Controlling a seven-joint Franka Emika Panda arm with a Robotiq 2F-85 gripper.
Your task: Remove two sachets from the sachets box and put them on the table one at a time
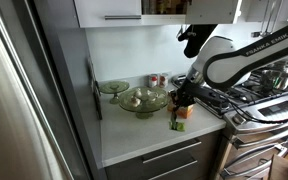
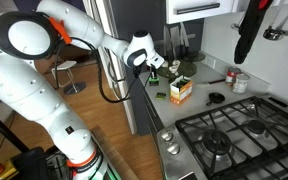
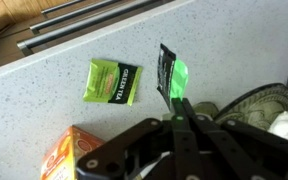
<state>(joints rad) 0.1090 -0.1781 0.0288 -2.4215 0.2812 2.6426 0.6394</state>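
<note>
The pincer (image 3: 176,104) is closed narrow on one sachet (image 3: 167,70), clamping its upper edge. This sachet hangs down below the fingertips, clear of the counter (image 3: 44,100).

A second sachet (image 3: 112,82) lies flat on the counter, to the left of the pincer in the wrist view and well apart from it.

The box (image 3: 72,158) stands on the counter at the pincer's lower left in the same view, close beside the fingers. They do not touch.

A bowl (image 3: 269,105) sits to the pincer's right.

In an exterior view, the pincer (image 1: 182,100) hangs just beside the box (image 1: 180,114), with the arm reaching in from the stove (image 1: 264,95) side.
</note>
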